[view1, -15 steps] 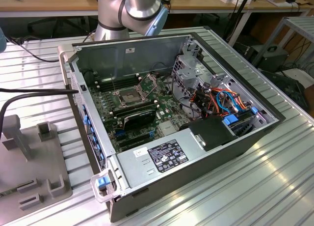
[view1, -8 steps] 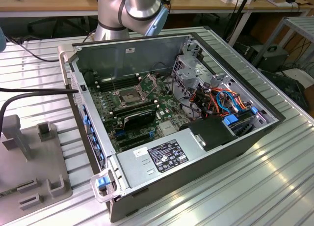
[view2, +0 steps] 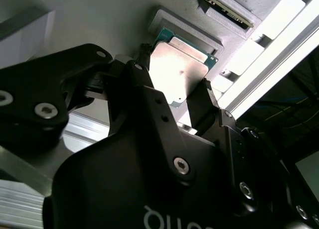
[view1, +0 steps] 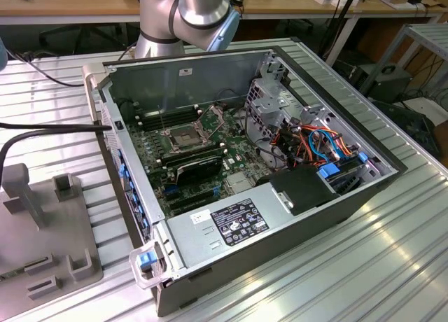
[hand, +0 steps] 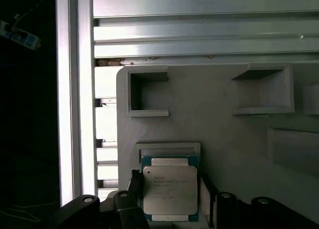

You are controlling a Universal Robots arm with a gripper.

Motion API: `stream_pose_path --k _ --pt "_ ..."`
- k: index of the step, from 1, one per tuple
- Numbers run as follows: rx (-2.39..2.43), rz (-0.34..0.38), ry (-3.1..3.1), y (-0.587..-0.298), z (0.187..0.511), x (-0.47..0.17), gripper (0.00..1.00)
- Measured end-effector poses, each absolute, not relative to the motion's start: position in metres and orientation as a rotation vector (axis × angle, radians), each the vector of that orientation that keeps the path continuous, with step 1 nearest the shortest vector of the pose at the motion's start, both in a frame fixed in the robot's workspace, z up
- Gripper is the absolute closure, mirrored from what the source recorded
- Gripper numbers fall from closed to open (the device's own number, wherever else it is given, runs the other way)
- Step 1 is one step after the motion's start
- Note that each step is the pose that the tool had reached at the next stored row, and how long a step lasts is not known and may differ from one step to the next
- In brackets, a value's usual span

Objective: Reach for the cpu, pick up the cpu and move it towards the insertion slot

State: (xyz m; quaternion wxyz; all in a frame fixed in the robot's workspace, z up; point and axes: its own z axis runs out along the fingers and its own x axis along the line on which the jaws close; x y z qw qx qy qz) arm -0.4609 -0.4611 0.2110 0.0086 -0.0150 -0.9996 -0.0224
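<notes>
Second wrist view puts the gripper (view2: pixel 173 78) closest, its black fingers (view2: pixel 145 87) standing one on each side of the cpu (view2: pixel 180 69). The jaws are closed to about the chip's width and, as I read it, have hold of it. In the first wrist view a thin pale strip shows between the cpu (hand: pixel 169 189) and one finger, while the other finger sits close against its edge. The cpu lies flat, metal face up, in a shallow raised nest (hand: pixel 168 148) on the grey plastic block (hand: pixel 214 114), which rests on the ribbed aluminium table (hand: pixel 199 35). Farther off, in the exterior view, the insertion slot (view1: pixel 180 136) sits inside the open computer case (view1: pixel 210 73), well apart from the grey plastic block (view1: pixel 42 224) at that view's left.

The chip is thin and the fingers look uneven about it. The closing squeeze could therefore have shoved it against the nest wall, tilted it, or pinched only a corner. Such a poor hold could let it slip on the way to the socket.
</notes>
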Motion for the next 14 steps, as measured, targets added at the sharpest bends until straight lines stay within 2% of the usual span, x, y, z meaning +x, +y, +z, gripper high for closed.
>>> stream_pose_path --k 14 --pt "-0.047 -0.070 -3.123 -0.4611 0.2193 -0.4609 0.45"
